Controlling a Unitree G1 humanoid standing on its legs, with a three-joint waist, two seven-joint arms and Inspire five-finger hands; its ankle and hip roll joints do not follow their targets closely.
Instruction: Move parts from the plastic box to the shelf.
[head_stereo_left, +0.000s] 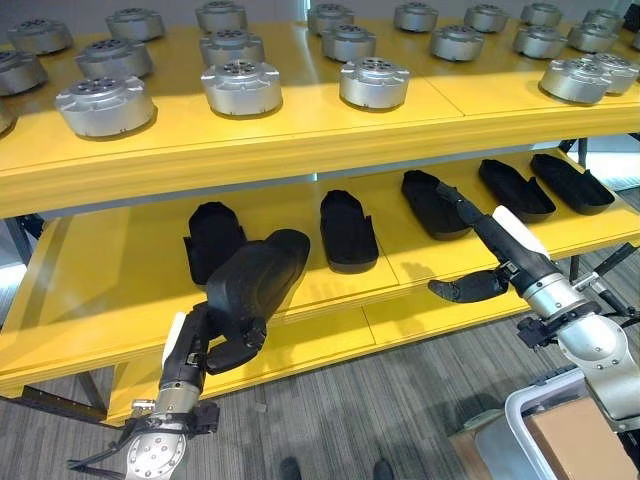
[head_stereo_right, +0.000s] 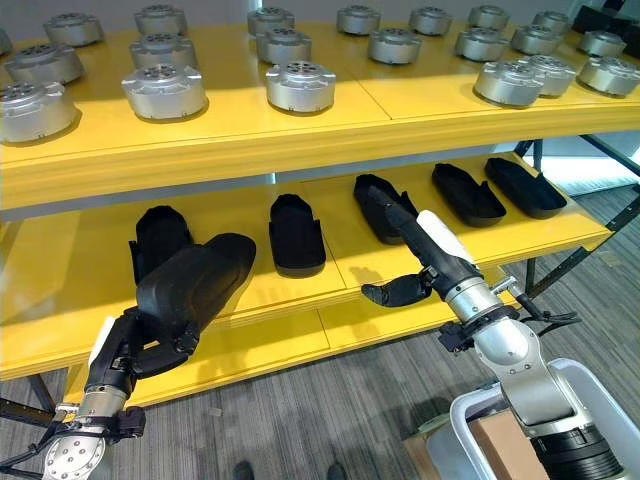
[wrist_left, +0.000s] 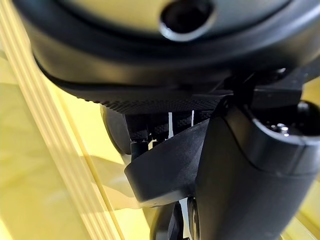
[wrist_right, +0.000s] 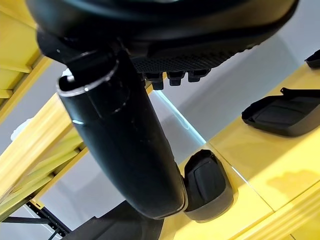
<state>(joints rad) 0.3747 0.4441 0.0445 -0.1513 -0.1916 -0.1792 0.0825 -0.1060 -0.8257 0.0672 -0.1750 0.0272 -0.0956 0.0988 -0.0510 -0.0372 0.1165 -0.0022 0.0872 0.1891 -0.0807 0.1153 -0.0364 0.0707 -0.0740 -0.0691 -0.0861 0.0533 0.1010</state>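
Observation:
My left hand (head_stereo_left: 222, 348) is shut on a black shell-shaped part (head_stereo_left: 258, 275), tilted above the front edge of the lower yellow shelf (head_stereo_left: 110, 300). The same part (head_stereo_right: 195, 280) sits just in front of another black part (head_stereo_left: 212, 238) lying on that shelf. Several more black parts lie in a row there, among them one in the middle (head_stereo_left: 347, 230) and one further right (head_stereo_left: 425, 195). My right hand (head_stereo_left: 508, 240) reaches over the shelf, open, its straight fingers (head_stereo_left: 462, 210) pointing at that part and its thumb (head_stereo_left: 468, 288) spread below. A grey plastic box (head_stereo_left: 520, 415) stands at the lower right.
The upper yellow shelf (head_stereo_left: 300, 125) carries several round silver metal parts such as (head_stereo_left: 374, 82). A brown carton (head_stereo_left: 585, 440) sits inside the plastic box. Grey carpet floor lies below the shelf front. Bare shelf shows between the black parts (head_stereo_left: 285, 215).

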